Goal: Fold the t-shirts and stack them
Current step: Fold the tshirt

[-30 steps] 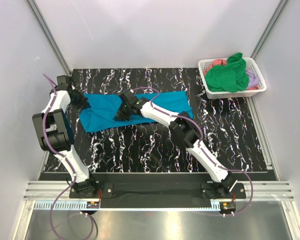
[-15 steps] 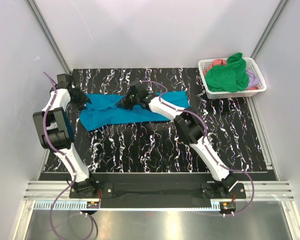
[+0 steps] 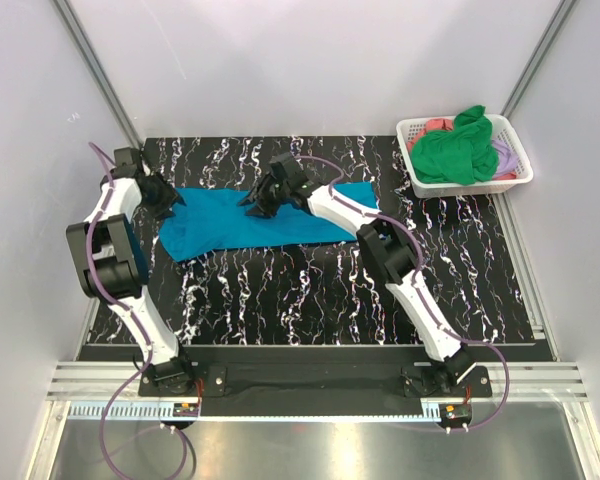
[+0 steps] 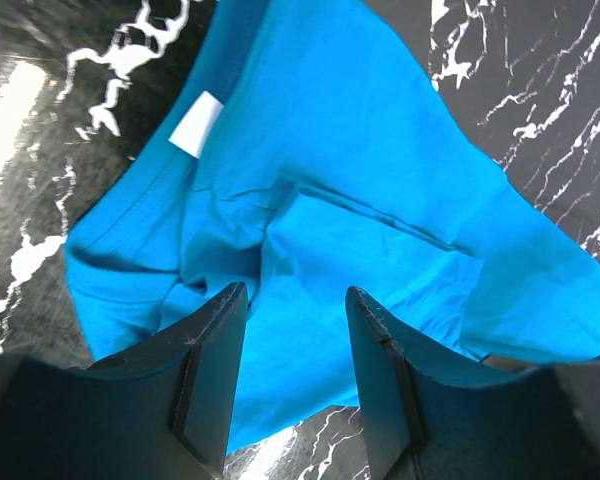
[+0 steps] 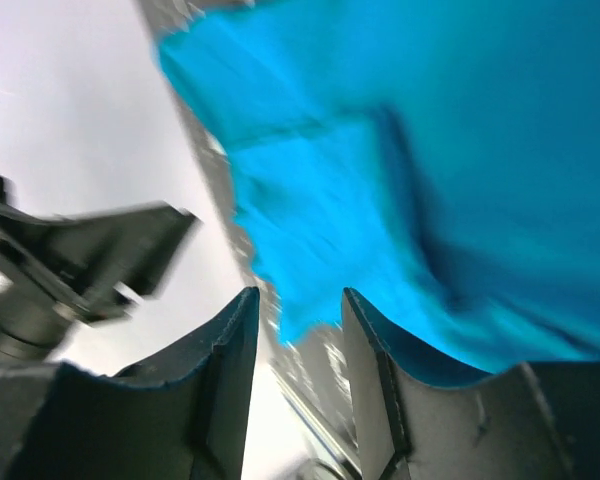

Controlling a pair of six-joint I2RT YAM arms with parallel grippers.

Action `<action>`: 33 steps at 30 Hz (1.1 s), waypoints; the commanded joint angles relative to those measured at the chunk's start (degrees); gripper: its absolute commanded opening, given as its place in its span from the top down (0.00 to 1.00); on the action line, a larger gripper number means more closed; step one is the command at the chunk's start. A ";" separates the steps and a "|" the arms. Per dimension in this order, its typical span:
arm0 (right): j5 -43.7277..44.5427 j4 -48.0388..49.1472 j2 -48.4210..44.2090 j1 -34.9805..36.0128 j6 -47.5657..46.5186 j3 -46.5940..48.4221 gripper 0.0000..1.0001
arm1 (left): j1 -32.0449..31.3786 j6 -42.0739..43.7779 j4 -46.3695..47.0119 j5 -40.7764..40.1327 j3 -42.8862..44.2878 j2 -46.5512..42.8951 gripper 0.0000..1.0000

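Black, white-veined bench [image 3: 280,300] lies bare just beyond the two arm bases. Past that strip the teal-blue t-shirt [image 3: 220,225] lies lengthwise across the left and middle of the bench. It is flat in parts but rumpled, with creases and a doubled-over layer near the collar end.

The left tool [image 4: 295,295] sits over that left end with its fingers spread and nothing pinched. Teal cloth shows through the gap, and the white neck label [image 4: 197,123] lies a little beyond it. The right tool [image 5: 300,300] is over the shirt, about midway along. Its wrist view is blurred, but the fingers look parted with no cloth between them.

I judge the step to be taking hold of the shirt for a fold. To do it well, each tool should come down on the same long edge and close on only the layers meant to travel. The two should then lift and carry together and low, so the crease runs straight. The bunched cloth by the collar wants smoothing first, or it gets folded in.

Farthest off, at the right back corner, the white lattice basket [image 3: 460,187] holds the bright green t-shirt [image 3: 455,150] on top. The coral-pink t-shirt [image 3: 435,125] and lilac t-shirt [image 3: 505,152] show beneath it.
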 commanded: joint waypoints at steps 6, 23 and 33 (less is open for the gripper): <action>-1.10 -15.12 -19.17 -1.38 -20.75 -8.56 0.53 | -1.53 -0.06 0.41 3.16 0.38 0.65 0.50; 15.80 -34.86 -43.17 -20.53 -35.56 -40.99 0.56 | -6.37 -8.92 -7.17 -8.11 -21.83 -25.35 0.47; 18.59 -32.30 -36.50 -26.78 -39.86 -39.42 0.58 | -8.21 -14.65 -1.01 -6.07 -28.70 -23.08 0.51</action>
